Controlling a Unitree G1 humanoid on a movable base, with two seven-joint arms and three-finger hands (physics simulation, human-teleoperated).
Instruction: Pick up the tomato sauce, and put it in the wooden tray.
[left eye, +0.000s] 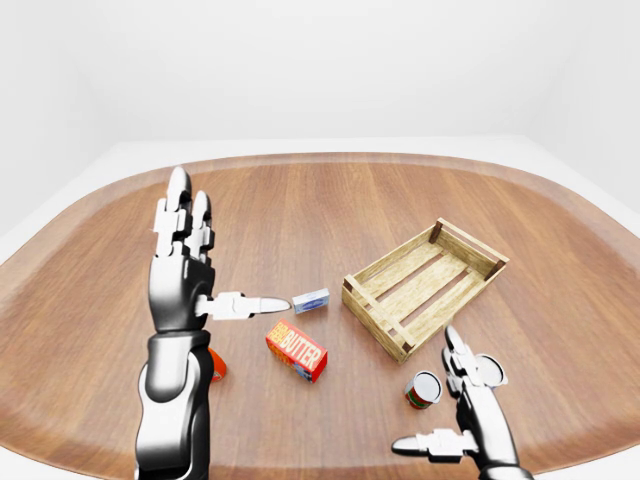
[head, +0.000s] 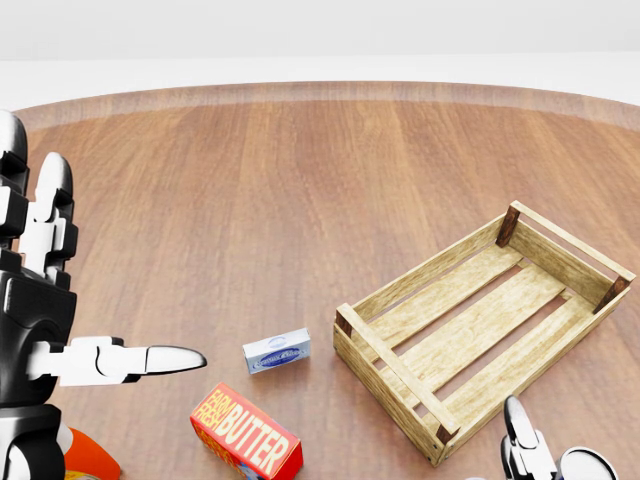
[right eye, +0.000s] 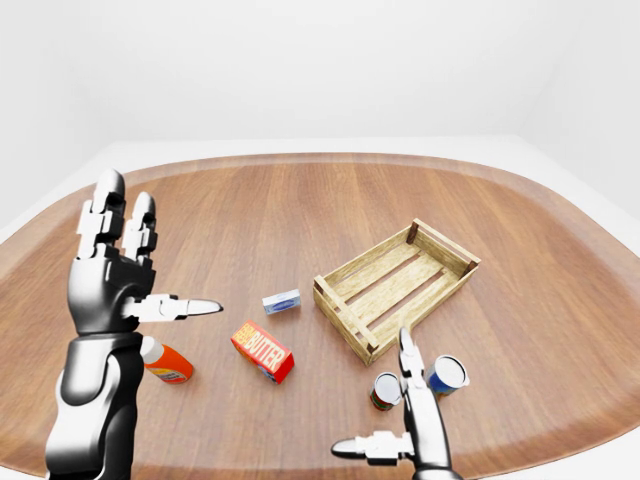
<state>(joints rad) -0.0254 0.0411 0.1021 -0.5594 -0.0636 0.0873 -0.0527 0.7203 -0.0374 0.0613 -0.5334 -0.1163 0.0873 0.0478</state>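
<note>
Simulated test scene, not a real room. Plain white walls (left eye: 330, 60) and white floor (right eye: 560, 160), no furniture or fixtures. One big rounded wooden table (left eye: 330, 200) fills the space. On it, grocery props: butter box (left eye: 297, 351), small blue-and-white box (left eye: 311, 299), two cans (right eye: 386, 391) (right eye: 447, 375), an orange bottle (right eye: 166, 363), a slatted wooden crate (left eye: 425, 285). Flat, clean render look throughout.
</note>
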